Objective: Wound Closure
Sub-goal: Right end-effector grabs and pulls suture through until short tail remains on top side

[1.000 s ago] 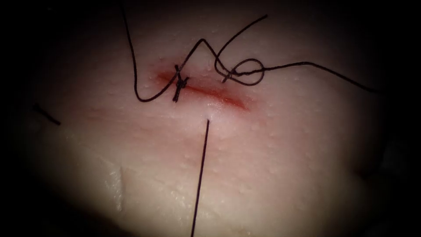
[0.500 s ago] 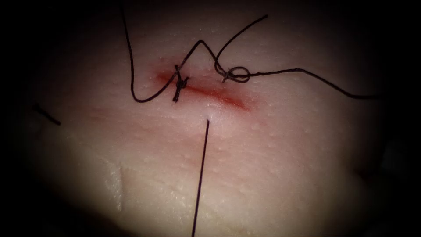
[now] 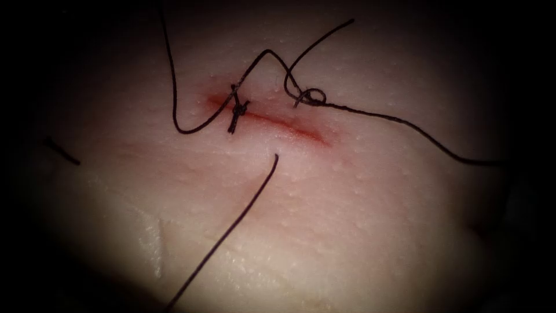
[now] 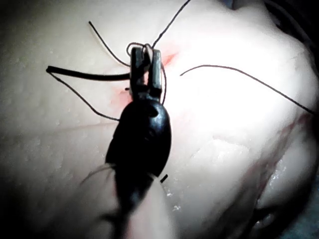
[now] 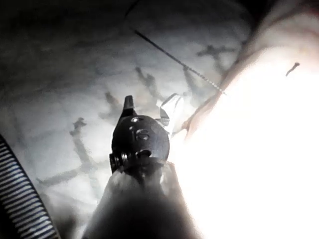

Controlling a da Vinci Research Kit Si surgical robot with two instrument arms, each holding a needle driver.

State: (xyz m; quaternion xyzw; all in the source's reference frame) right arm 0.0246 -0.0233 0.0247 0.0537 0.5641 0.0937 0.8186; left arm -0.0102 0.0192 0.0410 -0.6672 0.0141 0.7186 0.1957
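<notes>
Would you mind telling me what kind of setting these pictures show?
Most likely a surgical suturing practice bench: a pale slab of pork-belly tissue bears a short reddened cut with a knotted dark stitch, dark thread trails across it, and a black two-jawed needle driver hovers above.

Dark thread (image 3: 399,119) crosses pale pink tissue (image 3: 359,220) with a red cut (image 3: 289,124).

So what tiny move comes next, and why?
Probably bring the empty right tool in over the cut toward the lower thread: the loop right of the knot looks small but not snug on the tissue. What the left tool holds is unclear.
</notes>
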